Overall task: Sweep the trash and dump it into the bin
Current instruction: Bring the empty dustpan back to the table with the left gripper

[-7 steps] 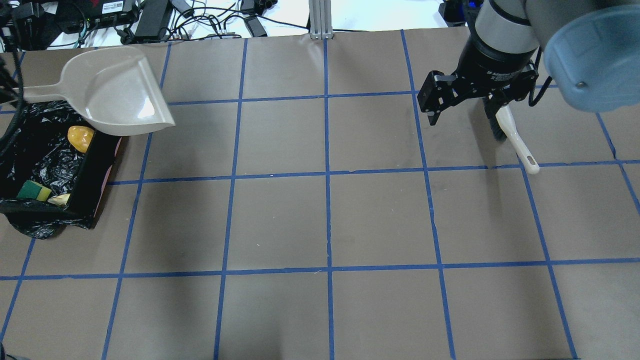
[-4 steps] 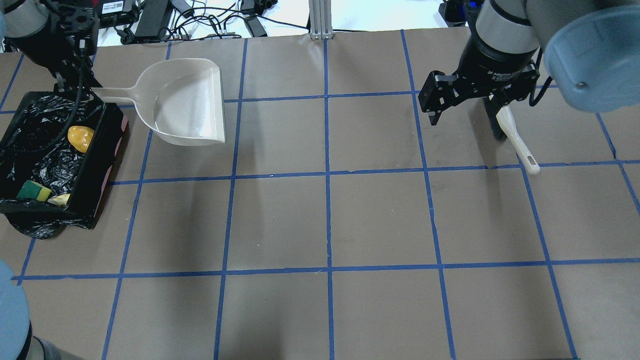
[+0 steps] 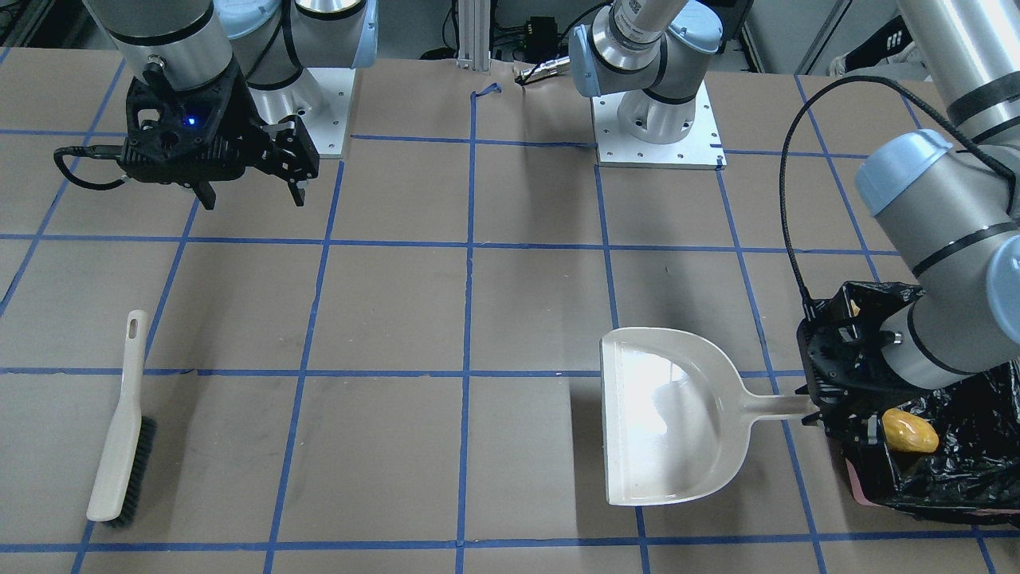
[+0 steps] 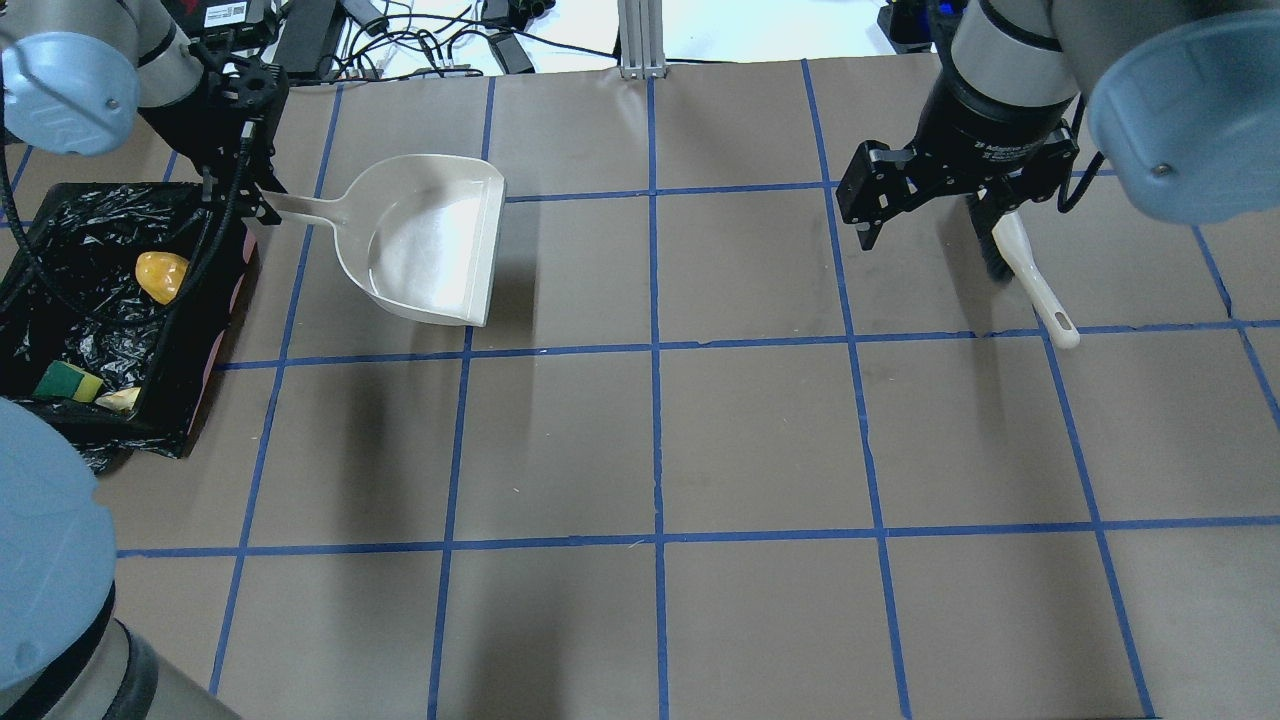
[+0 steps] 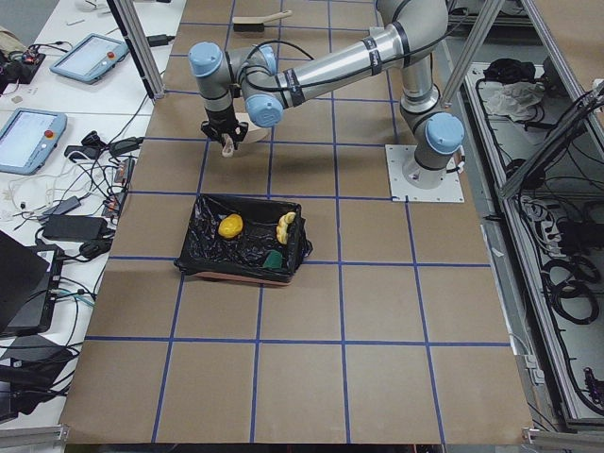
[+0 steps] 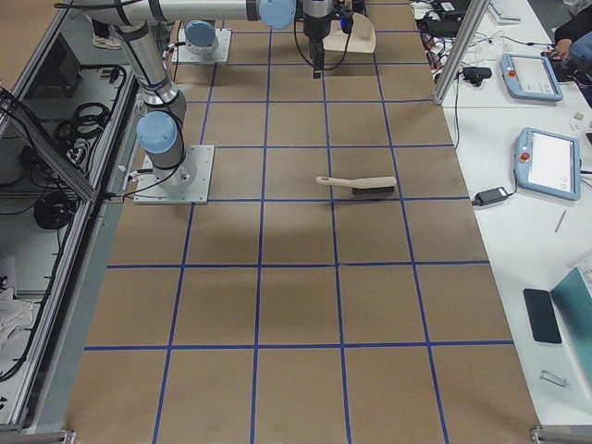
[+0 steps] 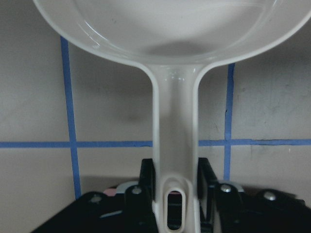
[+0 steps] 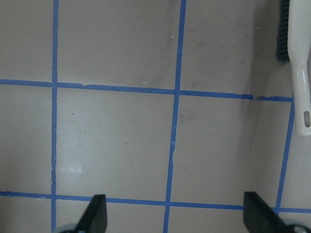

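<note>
Well, the left gripper [image 4: 262, 203] pinched the light-looking, stiff dustpan [image 4: 430, 245] by its handle beside the bin [image 4: 190, 330]; the right gripper [image 3: 253, 194] hung wide, empty.

Left end effector [image 4: 262, 203] low, clamped on dustpan [image 4: 430, 240] handle, right end effector [image 3: 253, 191] raised, jaws wide apart.

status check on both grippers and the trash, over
Left gripper shut on the dustpan handle, nothing in the pan. Right gripper open, holding nothing; brush lying on the table. Roll, sponge, pastry all in the bin.
</note>
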`<state>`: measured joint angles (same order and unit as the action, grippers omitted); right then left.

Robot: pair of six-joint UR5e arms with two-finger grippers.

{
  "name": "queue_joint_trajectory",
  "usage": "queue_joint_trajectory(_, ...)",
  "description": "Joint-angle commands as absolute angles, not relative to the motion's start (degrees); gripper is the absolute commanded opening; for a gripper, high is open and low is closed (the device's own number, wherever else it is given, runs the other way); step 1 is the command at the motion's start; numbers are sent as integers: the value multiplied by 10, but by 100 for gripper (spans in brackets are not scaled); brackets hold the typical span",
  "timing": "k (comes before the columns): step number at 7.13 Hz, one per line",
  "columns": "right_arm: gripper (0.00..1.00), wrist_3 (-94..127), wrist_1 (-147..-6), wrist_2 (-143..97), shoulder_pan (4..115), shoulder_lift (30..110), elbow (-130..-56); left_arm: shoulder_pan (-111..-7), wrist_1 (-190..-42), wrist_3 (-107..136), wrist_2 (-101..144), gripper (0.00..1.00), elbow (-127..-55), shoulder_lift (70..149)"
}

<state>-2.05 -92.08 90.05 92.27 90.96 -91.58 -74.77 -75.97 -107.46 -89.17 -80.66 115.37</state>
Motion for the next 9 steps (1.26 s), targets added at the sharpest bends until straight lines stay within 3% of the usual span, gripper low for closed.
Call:
queue_joint_trajectory(1, 100, -20, -921, 901, 923, 909, -916, -751, -731, -1078, -891, 2, -810, 1175)
queue_joint_trajectory(9, 100, -22, -921, 904, 922, 910, -916, -768, -674, -1101, -889, 3, -816, 1219)
